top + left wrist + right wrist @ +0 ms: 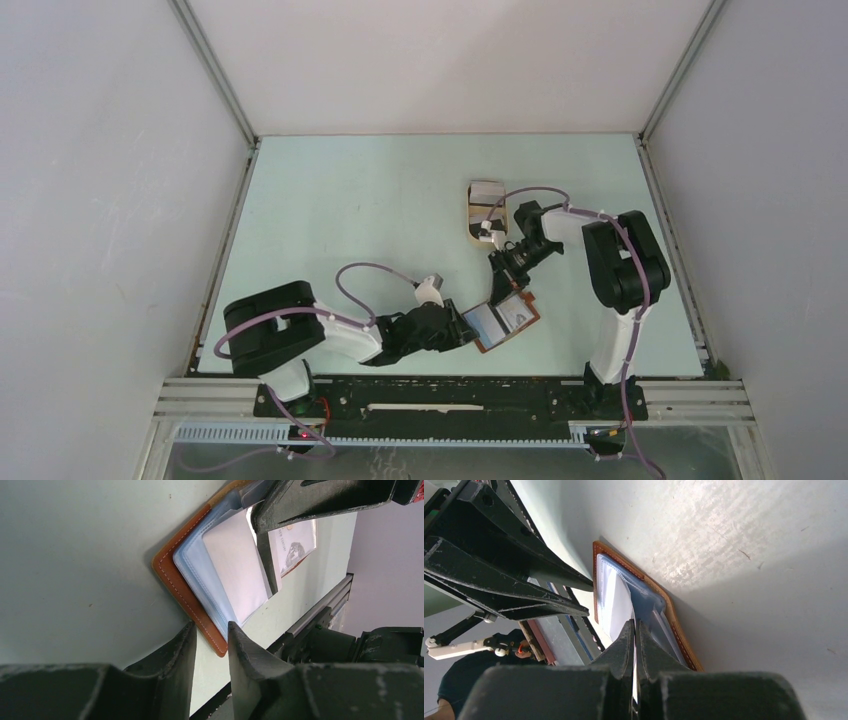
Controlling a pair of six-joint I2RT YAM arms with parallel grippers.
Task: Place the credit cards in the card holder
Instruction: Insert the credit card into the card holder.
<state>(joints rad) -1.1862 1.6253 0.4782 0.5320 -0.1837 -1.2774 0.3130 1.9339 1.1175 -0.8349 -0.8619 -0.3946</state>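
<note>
The reddish-brown card holder [518, 318] lies open on the table near the front, its clear sleeves facing up. My right gripper [507, 288] is shut on a white card [616, 597] and holds it edge-on at the holder's sleeves [646, 602]. In the left wrist view the same white card [235, 562] [272, 580] lies over the pale blue sleeves [192, 567], beside the right gripper. My left gripper [211, 630] is mostly shut, its tips astride the holder's near corner [175, 587]. It sits at the holder's left edge in the top view [466, 328].
A tan oval tray [470, 222] with more cards [488, 191] stands behind the right gripper. The metal frame rail [320, 610] runs along the table's front edge close to the holder. White walls enclose the table.
</note>
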